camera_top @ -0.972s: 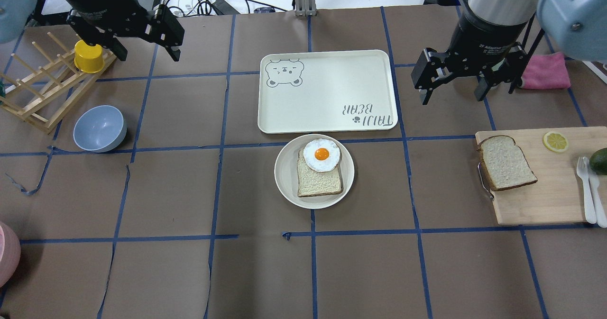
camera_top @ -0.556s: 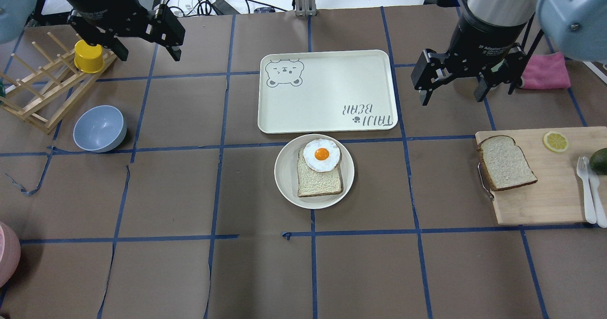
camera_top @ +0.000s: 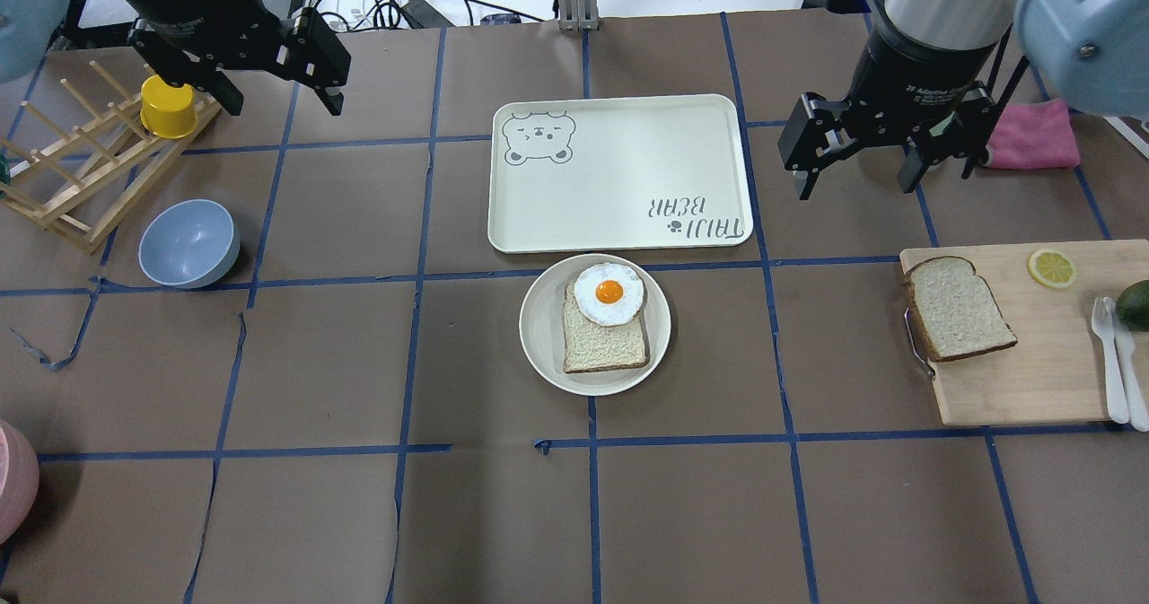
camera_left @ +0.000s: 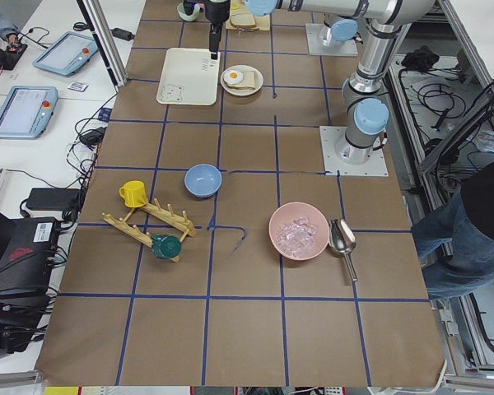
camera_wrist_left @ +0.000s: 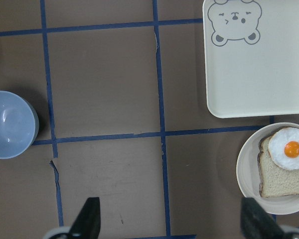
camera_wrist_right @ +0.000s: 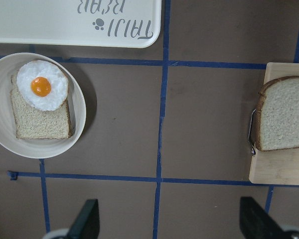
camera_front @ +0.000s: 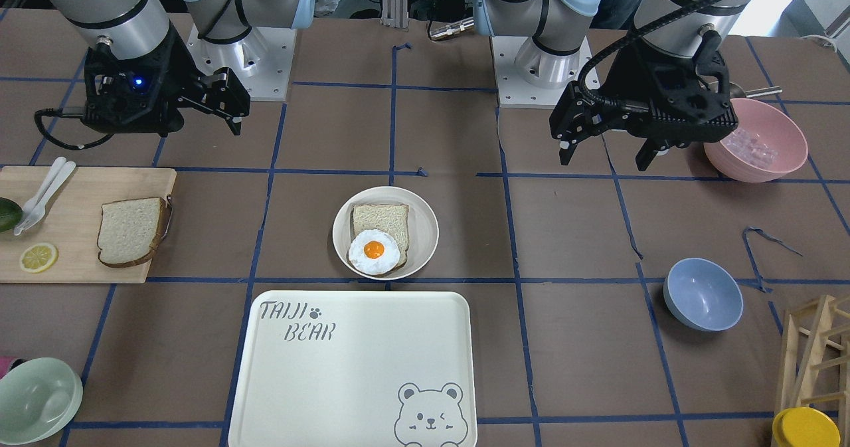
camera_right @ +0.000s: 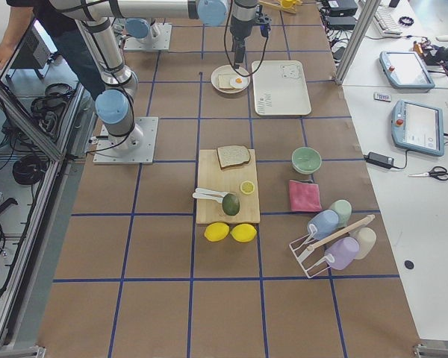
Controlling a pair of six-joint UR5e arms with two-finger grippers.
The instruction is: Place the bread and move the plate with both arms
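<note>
The bread (camera_top: 959, 308), a thick slice with a dark brown crust, lies flat on the left end of a wooden cutting board (camera_top: 1032, 371); it also shows in the front view (camera_front: 131, 231) and the right wrist view (camera_wrist_right: 284, 119). The round cream plate (camera_top: 541, 321) sits at the table's middle and holds a smaller pale slice topped with a fried egg (camera_top: 609, 293). My left gripper (camera_top: 281, 106) is open and empty, high over the far left. My right gripper (camera_top: 855, 187) is open and empty, above the table beyond the board, apart from the bread.
The cream bear tray (camera_top: 619, 173) lies just beyond the plate. A blue bowl (camera_top: 188, 242), a wooden rack (camera_top: 81, 164) and a yellow cup (camera_top: 168, 108) are at the left. A pink cloth (camera_top: 1032, 135), lemon slice (camera_top: 1051, 267), avocado (camera_top: 1135, 303) and white utensils (camera_top: 1113, 353) are at the right.
</note>
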